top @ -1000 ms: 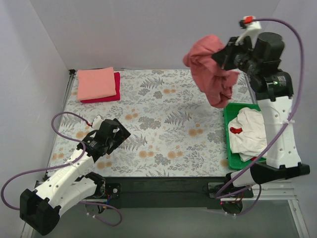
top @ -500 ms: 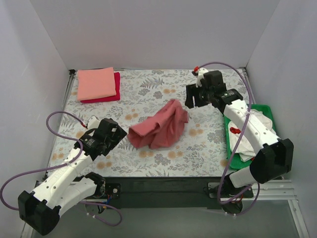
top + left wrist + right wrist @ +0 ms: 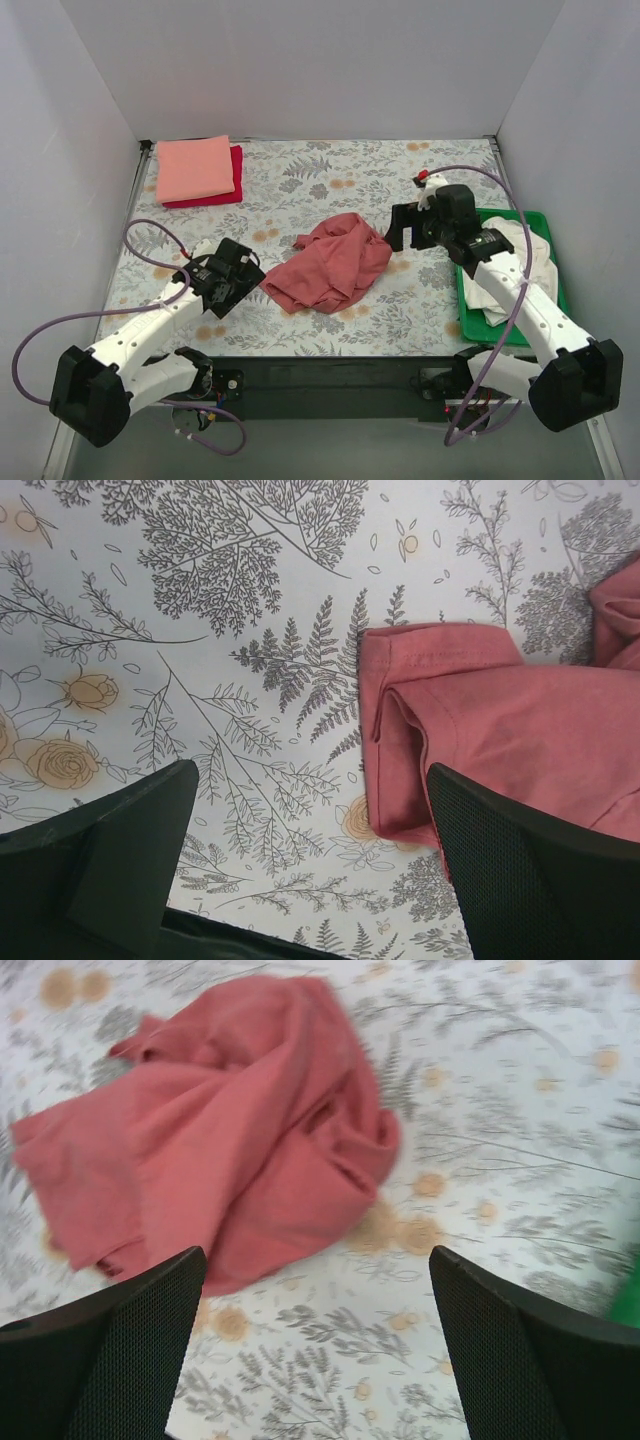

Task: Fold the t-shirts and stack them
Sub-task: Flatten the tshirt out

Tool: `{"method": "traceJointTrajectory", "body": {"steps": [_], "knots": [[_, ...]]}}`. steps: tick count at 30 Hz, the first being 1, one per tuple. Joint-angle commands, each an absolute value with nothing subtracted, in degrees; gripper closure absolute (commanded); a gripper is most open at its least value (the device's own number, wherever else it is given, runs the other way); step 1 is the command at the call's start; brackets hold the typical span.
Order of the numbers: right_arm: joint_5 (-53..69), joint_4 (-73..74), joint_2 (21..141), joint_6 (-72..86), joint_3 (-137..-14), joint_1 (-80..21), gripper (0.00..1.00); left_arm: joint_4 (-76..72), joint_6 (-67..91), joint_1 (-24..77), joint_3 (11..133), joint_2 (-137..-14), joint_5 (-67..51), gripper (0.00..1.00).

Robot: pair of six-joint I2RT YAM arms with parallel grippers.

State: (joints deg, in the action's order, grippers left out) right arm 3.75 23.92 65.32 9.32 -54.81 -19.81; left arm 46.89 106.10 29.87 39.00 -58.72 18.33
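Brick-red shirt: we are seeing the brick-red t-shirt lying in a crumpled heap in the middle of the table, between the two arms, where either one can reach it.
Left gripper: we are holding the left gripper low, just beside the heap's near-left corner. Its jaws are standing wide apart with nothing in them. The left wrist view is showing a stitched hem close to the right finger, probably a handy edge to pinch.
Right gripper: we are hovering the right gripper just off the heap's far-right side, fingers spread fully and gripping nothing. The cloth is lying loose on the table below it.
Finished stack: the salmon-pink t-shirt is sitting folded on the crimson t-shirt in the far-left corner, well apart from the heap.
Waiting shirt: the cream-white t-shirt is lying bunched in the green tray on the right.
Step in hand: we are judging that the heap is needing to be spread flat first, one gripper on each side.
Risk: we are expecting that a pinch may take several layers at once.
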Motion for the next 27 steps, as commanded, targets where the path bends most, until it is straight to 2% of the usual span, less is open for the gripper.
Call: {"method": "traceJointTrajectory", "body": {"steps": [1,7,12,18,22,27], "knots": [[12.2,18.5,64.1,10.6,-49.8,-26.3,0.01,41.2,105.0,30.1,37.4,-60.0,15.7,0.02],[12.0,10.8,64.9,18.4,-41.7,-39.6,0.02,34.0,101.8,30.2,36.7,-63.2,10.7,0.05],[6.8,7.1,67.5,22.9,-39.5,-45.3,0.03,29.2,99.6,30.2,38.0,-66.1,8.5,0.18],[-3.1,6.5,68.6,26.7,-39.6,-46.2,0.09,25.9,98.0,30.2,39.0,-72.1,7.8,0.33],[-3.1,6.4,68.7,27.2,-39.6,-46.2,0.11,23.0,97.4,30.2,39.1,-73.7,6.3,0.44],[-2.8,6.5,68.6,27.5,-38.8,-46.2,0.11,21.2,97.1,30.1,39.7,-75.1,4.7,0.51]]}}
